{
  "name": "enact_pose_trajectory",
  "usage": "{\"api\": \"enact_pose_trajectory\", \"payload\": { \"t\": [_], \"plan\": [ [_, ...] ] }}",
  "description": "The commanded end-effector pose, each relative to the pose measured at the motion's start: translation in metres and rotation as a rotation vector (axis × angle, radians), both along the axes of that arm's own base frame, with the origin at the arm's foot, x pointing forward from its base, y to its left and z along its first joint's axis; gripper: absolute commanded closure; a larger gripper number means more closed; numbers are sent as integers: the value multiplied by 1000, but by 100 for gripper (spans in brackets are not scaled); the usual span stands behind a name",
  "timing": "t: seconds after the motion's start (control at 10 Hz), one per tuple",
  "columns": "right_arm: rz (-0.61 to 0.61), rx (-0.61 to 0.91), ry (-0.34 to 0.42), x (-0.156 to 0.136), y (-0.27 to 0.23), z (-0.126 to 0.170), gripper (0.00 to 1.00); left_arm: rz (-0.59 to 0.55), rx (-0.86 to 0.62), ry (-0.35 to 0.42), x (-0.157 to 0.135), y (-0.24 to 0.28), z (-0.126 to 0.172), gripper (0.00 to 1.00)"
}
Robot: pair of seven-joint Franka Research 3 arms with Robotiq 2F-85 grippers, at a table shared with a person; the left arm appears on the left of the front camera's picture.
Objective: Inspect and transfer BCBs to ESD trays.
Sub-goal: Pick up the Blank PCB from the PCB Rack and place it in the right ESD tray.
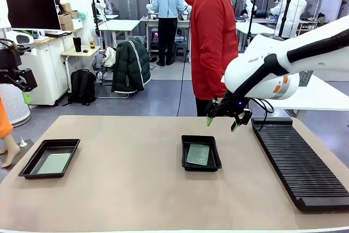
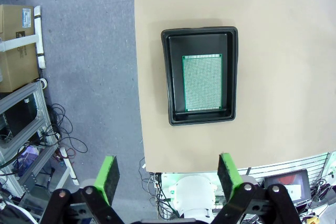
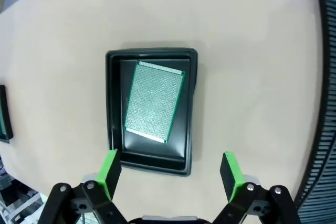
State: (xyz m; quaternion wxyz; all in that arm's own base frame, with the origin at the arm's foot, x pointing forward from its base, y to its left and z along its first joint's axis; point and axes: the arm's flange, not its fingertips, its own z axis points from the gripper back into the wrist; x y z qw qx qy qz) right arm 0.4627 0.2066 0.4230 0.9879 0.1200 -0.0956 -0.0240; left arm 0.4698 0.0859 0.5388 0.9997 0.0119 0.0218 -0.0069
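one BCB askew, trays well apart

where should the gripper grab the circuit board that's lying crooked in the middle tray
Likely from above, fingers across the narrow width, pinching the two long edges of the board. It lies flat and skewed in the middle tray, so turn the wrist to its angle; wall clearance looks tight.
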Motion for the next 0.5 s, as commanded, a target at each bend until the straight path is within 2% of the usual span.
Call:
{"api": "enact_pose_trajectory", "payload": {
  "t": [0.0, 0.2, 0.4],
  "plan": [
    [-15, -29, 20, 4, 2, 4, 0, 1, 0, -2, 0, 1, -1, 0],
    [-33, -45, 8, 8, 0, 3, 0, 1, 0, -2, 0, 1, -1, 0],
    [3, -7, 13, 1, -2, 3, 0, 1, 0, -2, 0, 1, -1, 0]
  ]
}}
